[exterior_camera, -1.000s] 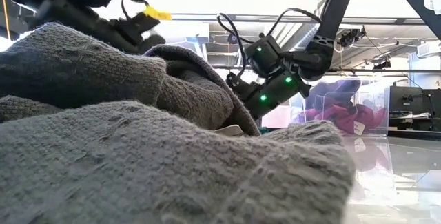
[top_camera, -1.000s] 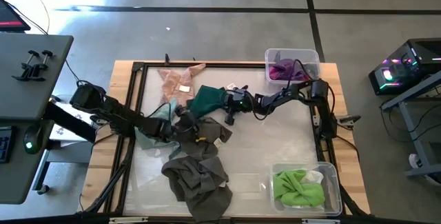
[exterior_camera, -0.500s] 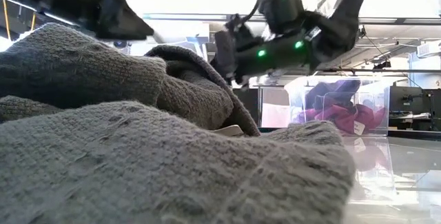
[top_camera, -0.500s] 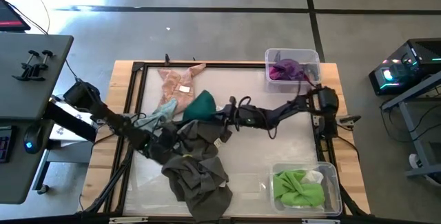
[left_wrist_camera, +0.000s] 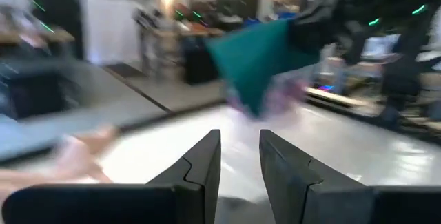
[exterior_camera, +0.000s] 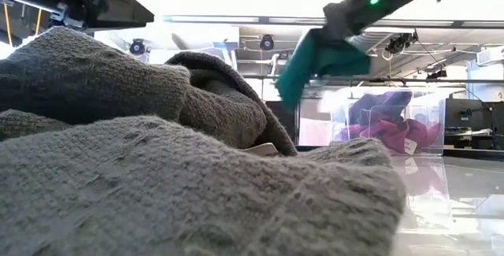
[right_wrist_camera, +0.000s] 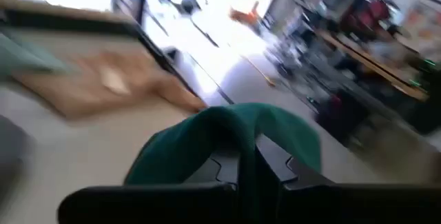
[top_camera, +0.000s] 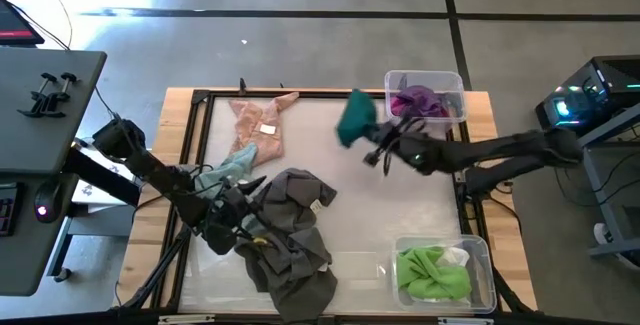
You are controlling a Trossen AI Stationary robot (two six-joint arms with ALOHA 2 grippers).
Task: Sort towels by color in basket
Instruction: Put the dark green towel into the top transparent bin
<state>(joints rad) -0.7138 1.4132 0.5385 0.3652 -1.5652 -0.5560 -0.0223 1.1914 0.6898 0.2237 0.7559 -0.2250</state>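
The right gripper (top_camera: pixel 368 145) is raised above the table (top_camera: pixel 400 215) with its jaws pressed together on a dark green towel (top_camera: pixel 355 118), which hangs from them clear of the surface; in the low view the same towel (exterior_camera: pixel 315 63) droops below the jaws, in front of a clear bin (exterior_camera: pixel 394 126) seen farther back. That clear bin (top_camera: pixel 452 85) lies just beyond the right jaws and holds a magenta towel (top_camera: pixel 415 100). A second clear bin (top_camera: pixel 480 255), well apart from the right jaws toward the table's near edge, holds a lime green towel (top_camera: pixel 432 273). The left gripper (top_camera: pixel 252 233) is raised well above the table, by a heap of dark grey towels (top_camera: pixel 290 230), its jaws slightly parted with nothing seen between them; the left wrist view shows the two fingers (left_wrist_camera: pixel 200 165) standing a narrow gap apart. A pale mint towel (top_camera: pixel 228 167) lies just beside the left jaws, touching the grey heap, and a peach-pink towel (top_camera: pixel 258 125) lies spread on the table beyond it, between the two grippers but nearer the left.
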